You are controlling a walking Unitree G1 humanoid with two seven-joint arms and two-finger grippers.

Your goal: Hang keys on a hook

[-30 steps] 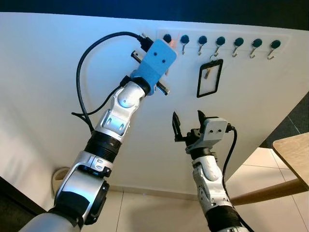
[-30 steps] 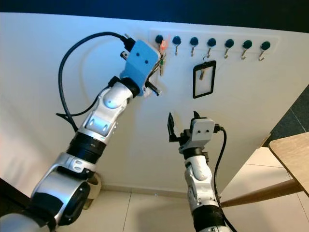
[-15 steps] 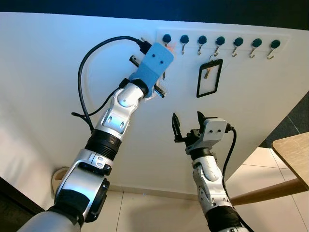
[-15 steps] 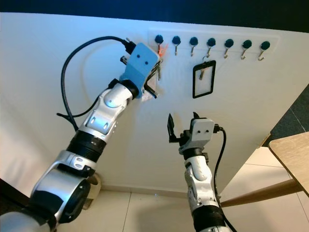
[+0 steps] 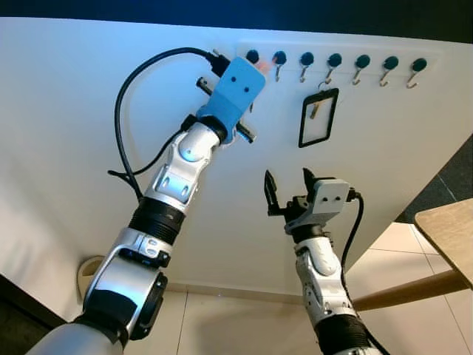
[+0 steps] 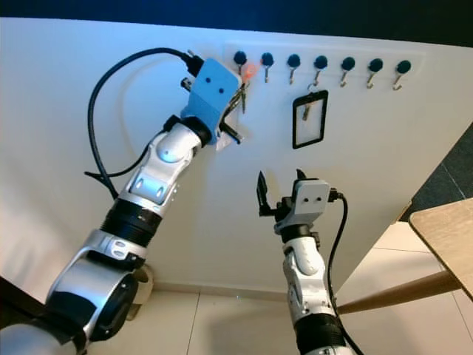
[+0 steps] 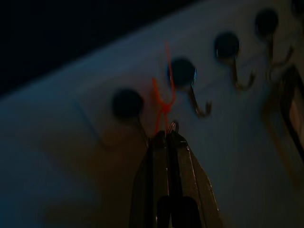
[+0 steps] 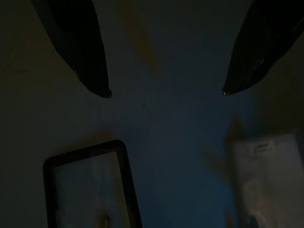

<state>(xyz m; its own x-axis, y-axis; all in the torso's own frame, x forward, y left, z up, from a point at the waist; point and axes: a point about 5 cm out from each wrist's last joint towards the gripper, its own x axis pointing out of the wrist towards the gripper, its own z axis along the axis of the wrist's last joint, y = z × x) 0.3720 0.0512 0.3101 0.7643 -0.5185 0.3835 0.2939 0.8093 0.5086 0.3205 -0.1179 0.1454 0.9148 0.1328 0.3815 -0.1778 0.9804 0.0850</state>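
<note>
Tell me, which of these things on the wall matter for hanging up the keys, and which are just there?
Part of the job:
- left gripper, shut on the small metal key ring with its orange cord
- row of dark-knobbed metal hooks on the white wall

Just there:
- black-framed clear card holder, hanging on one hook
- right gripper, open, holding nothing
- light wooden table
</note>
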